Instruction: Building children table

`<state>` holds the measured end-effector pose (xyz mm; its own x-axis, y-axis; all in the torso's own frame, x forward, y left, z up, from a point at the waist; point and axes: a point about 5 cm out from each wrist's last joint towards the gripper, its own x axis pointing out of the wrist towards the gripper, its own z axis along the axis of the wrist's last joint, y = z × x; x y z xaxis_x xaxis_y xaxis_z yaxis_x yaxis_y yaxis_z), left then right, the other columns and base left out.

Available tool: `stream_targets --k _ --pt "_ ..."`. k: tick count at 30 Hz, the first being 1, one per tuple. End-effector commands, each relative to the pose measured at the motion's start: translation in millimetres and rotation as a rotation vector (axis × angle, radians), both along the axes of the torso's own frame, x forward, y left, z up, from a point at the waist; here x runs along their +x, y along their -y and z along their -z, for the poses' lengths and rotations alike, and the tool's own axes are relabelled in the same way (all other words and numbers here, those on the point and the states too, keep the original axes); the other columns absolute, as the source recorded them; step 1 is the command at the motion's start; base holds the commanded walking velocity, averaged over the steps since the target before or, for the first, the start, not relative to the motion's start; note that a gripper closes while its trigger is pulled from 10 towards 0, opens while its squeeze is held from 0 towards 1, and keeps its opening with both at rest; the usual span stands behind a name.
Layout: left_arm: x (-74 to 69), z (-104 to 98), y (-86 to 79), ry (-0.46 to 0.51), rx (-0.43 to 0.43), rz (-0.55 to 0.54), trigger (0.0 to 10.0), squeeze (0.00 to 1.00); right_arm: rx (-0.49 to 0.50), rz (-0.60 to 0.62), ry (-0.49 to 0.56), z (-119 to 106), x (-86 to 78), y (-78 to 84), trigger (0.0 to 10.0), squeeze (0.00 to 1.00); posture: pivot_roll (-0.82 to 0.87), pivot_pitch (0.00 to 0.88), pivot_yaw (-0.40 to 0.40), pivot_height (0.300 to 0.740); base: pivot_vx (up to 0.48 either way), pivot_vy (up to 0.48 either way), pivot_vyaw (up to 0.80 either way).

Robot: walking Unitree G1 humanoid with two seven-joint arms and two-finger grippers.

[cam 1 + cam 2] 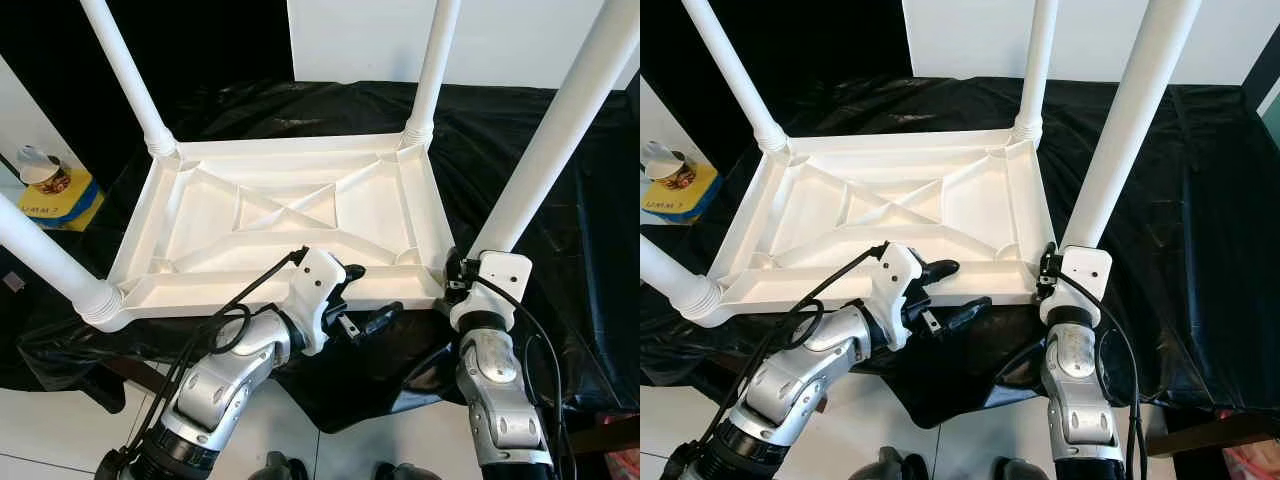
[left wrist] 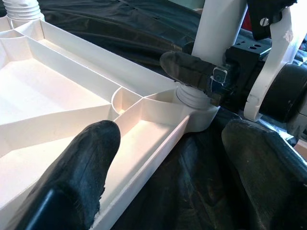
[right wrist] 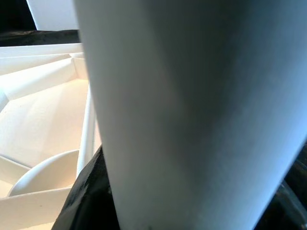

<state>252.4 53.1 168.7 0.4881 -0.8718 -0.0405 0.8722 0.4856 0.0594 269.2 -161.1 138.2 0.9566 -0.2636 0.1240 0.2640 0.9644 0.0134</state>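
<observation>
Your right gripper (image 1: 462,268) clamps the near-right leg (image 1: 548,142) at its base. Your left gripper (image 1: 950,292) gapes wide across the near rim of the upturned tabletop (image 1: 290,215), which rests on black sheeting (image 1: 560,240).

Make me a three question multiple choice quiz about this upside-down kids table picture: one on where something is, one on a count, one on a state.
1. Where is the right gripper?
A. At the base of the near right leg
B. On the yellow box
C. Hanging by the floor

2. How many white legs stand in the tabletop?
A. Two
B. Three
C. Four

3. How are the left gripper fingers?
A. Shut on a leg
B. Open, astride the table's near rim
C. Shut on the black sheet

Answers: 1 A, its wrist sits against that leg; 2 C, one per corner; 3 B, one finger inside, one outside.
</observation>
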Motion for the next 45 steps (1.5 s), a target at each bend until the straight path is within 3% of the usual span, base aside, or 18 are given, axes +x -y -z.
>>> stream_targets --k 1,4,5,8,21,22,35,39,40,43,44,45 --pt "-4.7 2.2 0.2 -0.015 0.006 0.029 10.0 0.00 0.011 0.035 -0.099 18.7 -5.4 3.8 10.0 0.00 -0.04 0.150 0.026 0.740 0.000 0.000 0.00" --pt "-4.8 2.2 0.1 -0.015 0.006 0.028 10.0 0.00 0.009 0.033 -0.095 17.8 -5.3 4.0 10.0 0.00 -0.04 0.150 0.027 0.740 0.000 0.000 0.00" --pt "-5.1 2.3 -0.3 -0.015 0.007 0.028 10.0 0.00 0.009 0.024 -0.081 15.5 -5.4 4.1 10.0 0.96 -0.04 0.150 0.028 0.740 0.000 0.000 0.00" --pt "-5.3 2.5 -0.6 -0.015 0.008 0.027 10.0 0.00 0.009 0.006 -0.062 12.7 -5.6 4.0 10.0 1.00 -0.04 0.152 0.031 0.740 0.000 0.000 0.00" --pt "-4.6 2.0 -1.4 -0.016 0.013 0.028 10.0 0.00 -0.043 -0.174 0.030 -3.7 -2.1 22.3 10.0 1.00 -0.04 0.163 0.038 0.740 0.000 0.000 0.00" --pt "-4.7 -0.1 -2.0 -0.014 0.012 0.028 10.0 0.00 -0.063 -0.248 0.050 -9.7 0.0 24.8 10.0 0.00 -0.04 0.165 0.037 0.740 0.000 0.000 0.00" --pt "-1.0 0.3 0.0 0.003 0.014 0.018 10.0 0.00 -0.118 -0.581 -0.007 -9.2 17.6 23.4 10.0 0.00 -0.03 0.140 0.018 0.740 0.000 0.000 0.00" --pt "0.9 -2.0 0.1 0.010 0.010 0.014 10.0 0.00 -0.153 -0.600 -0.025 -6.8 24.9 29.1 10.0 0.00 -0.03 0.139 0.016 0.740 0.000 0.000 0.00" --pt "1.0 -1.9 0.0 0.010 0.009 0.013 10.0 0.00 -0.164 -0.589 -0.031 -5.7 26.8 31.4 1.6 0.00 -0.03 0.136 0.011 0.740 0.000 0.000 0.00" --pt "0.8 -1.4 0.0 0.010 0.010 0.011 10.0 0.00 -0.171 -0.584 -0.037 -4.5 28.6 34.3 1.6 0.00 -0.03 0.136 0.010 0.740 0.000 0.000 0.00" --pt "0.8 -1.3 0.1 0.010 0.009 0.009 10.0 0.00 -0.181 -0.573 -0.046 -3.6 29.5 36.1 0.0 0.00 -0.03 0.136 0.007 0.740 0.000 0.000 0.00" --pt "0.7 -1.2 0.1 0.010 0.008 0.008 10.0 0.00 -0.182 -0.563 -0.050 -2.9 29.9 37.2 0.0 0.00 -0.02 0.136 0.006 0.740 0.000 0.000 0.00"
